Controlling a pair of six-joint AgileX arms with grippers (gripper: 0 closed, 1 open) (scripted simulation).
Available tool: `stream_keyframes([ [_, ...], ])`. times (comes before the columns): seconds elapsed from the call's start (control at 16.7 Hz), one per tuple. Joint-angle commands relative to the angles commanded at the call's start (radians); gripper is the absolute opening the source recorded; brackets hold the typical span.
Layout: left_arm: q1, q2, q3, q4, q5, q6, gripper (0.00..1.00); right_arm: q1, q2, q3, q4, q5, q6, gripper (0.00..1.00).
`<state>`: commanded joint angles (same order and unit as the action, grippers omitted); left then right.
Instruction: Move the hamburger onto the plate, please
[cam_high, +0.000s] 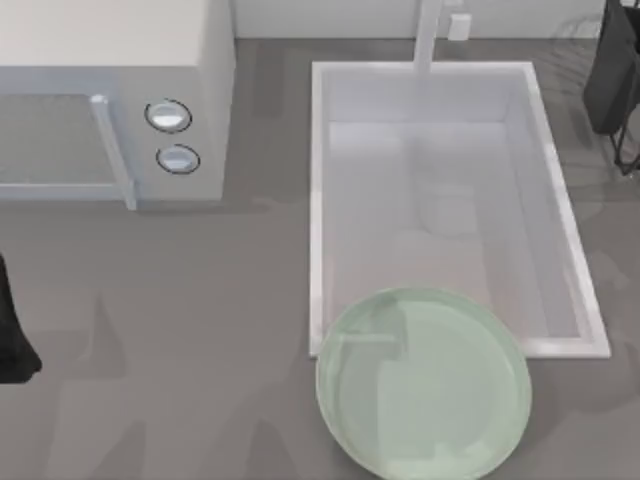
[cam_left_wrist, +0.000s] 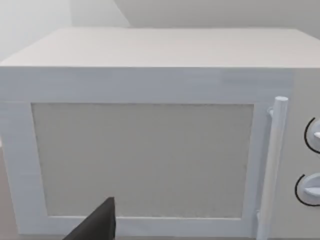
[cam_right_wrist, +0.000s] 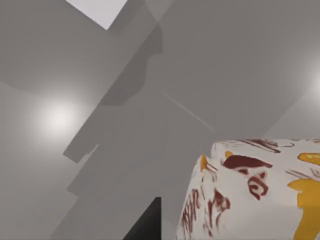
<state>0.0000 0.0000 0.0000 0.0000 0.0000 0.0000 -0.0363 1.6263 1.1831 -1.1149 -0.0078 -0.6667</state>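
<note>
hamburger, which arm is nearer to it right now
Right. The hamburger sits close up in the right wrist view, by a dark part of the right pincer. The left arm is at the table's left edge, facing the microwave.

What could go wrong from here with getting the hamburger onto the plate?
1. The plate overlaps the near corner of the sink, so it may sit unevenly; a hamburger set near that side could slip toward the basin.
2. The right wrist view shows the hamburger very close, but not the finger state, so the grasp is unconfirmed.
3. The right arm is at the table's far right corner, so its path to the plate probably crosses the sink.
</note>
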Motion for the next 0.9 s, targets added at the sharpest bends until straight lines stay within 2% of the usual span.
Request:
stream_keyframes([
  [0.24, 0.000, 0.000, 0.000, 0.000, 0.000, 0.000, 1.00, 0.209, 0.070, 0.063, -0.012, 0.014, 0.271, 0.00],
  [0.6, 0.000, 0.000, 0.000, 0.000, 0.000, 0.000, 1.00, 0.545, 0.194, 0.159, -0.031, 0.026, 0.842, 0.00],
  [0.9, 0.000, 0.000, 0.000, 0.000, 0.000, 0.000, 1.00, 0.726, 0.260, 0.219, -0.026, 0.031, 1.217, 0.00],
])
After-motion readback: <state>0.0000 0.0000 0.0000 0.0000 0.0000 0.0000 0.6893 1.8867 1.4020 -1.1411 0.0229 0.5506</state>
